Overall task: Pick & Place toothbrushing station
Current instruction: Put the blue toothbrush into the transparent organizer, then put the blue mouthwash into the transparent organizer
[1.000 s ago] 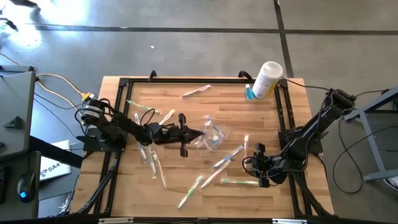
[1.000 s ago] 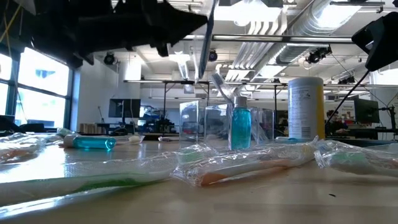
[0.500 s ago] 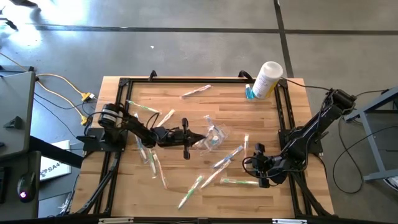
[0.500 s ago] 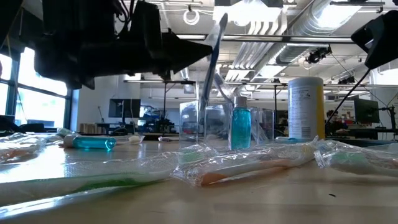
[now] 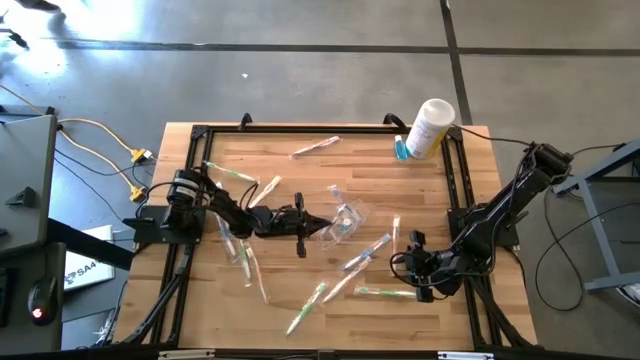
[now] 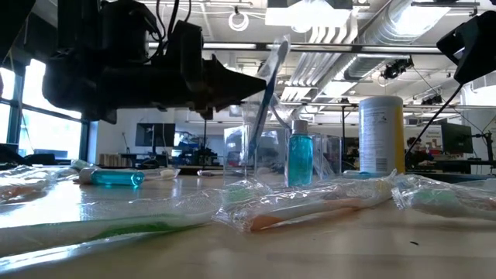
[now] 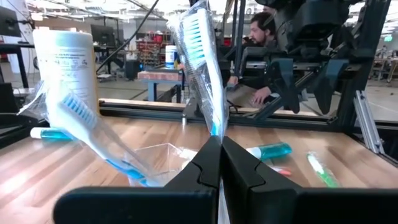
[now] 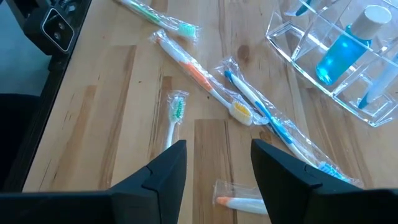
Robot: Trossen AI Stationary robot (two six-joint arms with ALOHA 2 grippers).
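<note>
— Left gripper [image 5: 322, 222] first: its fingers are pressed together on a wrapped blue toothbrush [image 7: 198, 59], which stands nearly upright, bristles at the top, above the clear organizer [image 5: 346, 219] near the middle of the table [image 5: 300, 180].

— Is anything in that organizer?

— A second blue toothbrush [image 7: 87, 134] leans in one compartment, and the right wrist view shows a small teal tube [image 8: 341, 53] with a white cap standing in another — that much is plain.

— And the other arm?

— Right gripper [image 5: 417, 266] waits low on its own side of the organizer, fingers apart, nothing between them. Loose wrapped brushes lie between it and the organizer: an orange-handled one [image 8: 199, 78], a blue one [image 8: 264, 115], a green one [image 8: 175, 115] closest to the fingers.

— What about the left arm's side?

— More wrapped brushes are scattered there, just past the organizer under the left arm [image 5: 215, 205]. From table height a teal tube [image 6: 116, 178] lies flat on that side.

— Farther back?

— Beyond the organizer, at the table's far edge, stands a tall white canister [image 5: 430, 126] with a small teal bottle [image 5: 401, 149] right beside it. One wrapped brush [image 5: 316, 147] lies alone toward that edge. A person [image 7: 256, 37] sits at a desk in the room behind.
</note>
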